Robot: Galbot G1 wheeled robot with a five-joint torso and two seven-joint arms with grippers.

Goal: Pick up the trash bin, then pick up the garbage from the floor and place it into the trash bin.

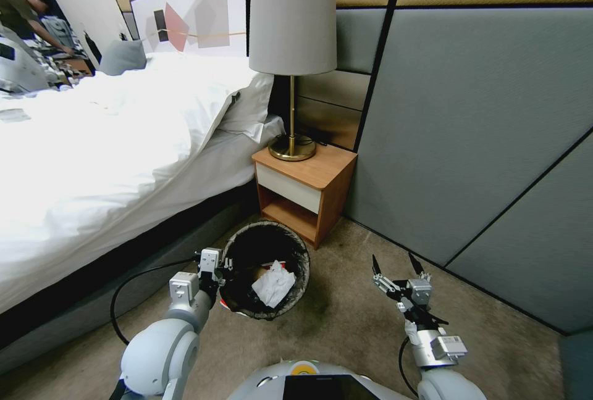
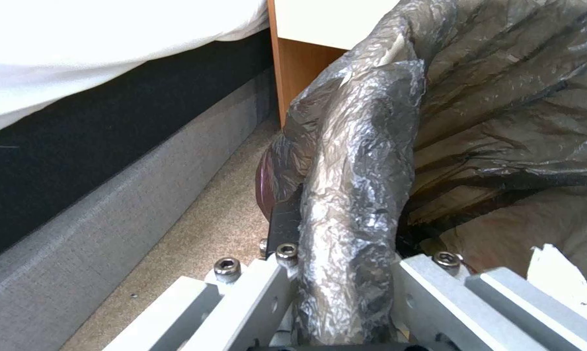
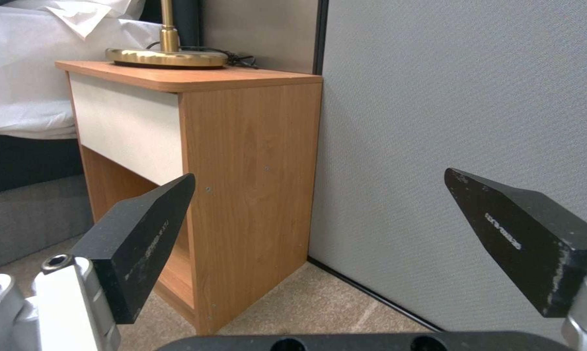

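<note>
Bed (image 1: 92,141): white covers, along the robot's left; dark base down at carpet (image 1: 346,320) level.

Wall panels (image 1: 482,128): grey, padded, along the right and behind the nightstand (image 1: 306,193).

Lamp (image 1: 292,54): grey shade, brass stem and round brass base, standing on the nightstand top.

Nightstand: wooden, one white drawer front, open shelf below, set in the corner between bed and wall panels. Shelf looks empty.

Trash bin (image 1: 265,276): round, lined with a black bag (image 2: 371,161) folded over the rim, directly in front of the nightstand and just beside the bed base. Seen from above in the head view; whether resting on the carpet or lifted cannot be told. Contents: crumpled white tissue (image 1: 275,284) lying on top toward the near side, plus a small red-and-white piece (image 1: 276,263) behind it, partly hidden.

Left gripper (image 1: 221,273): at the bin's near-left rim, clamped onto it. In the left wrist view, bagged rim running between the two fingers (image 2: 254,297), one finger outside the bin wall, the other inside.

Right gripper (image 1: 397,264): held above bare carpet to the right of the bin, well apart from it, fingers spread wide, nothing between them. In the right wrist view, black fingertips (image 3: 144,234) pointing toward the nightstand side and the wall panel.
</note>
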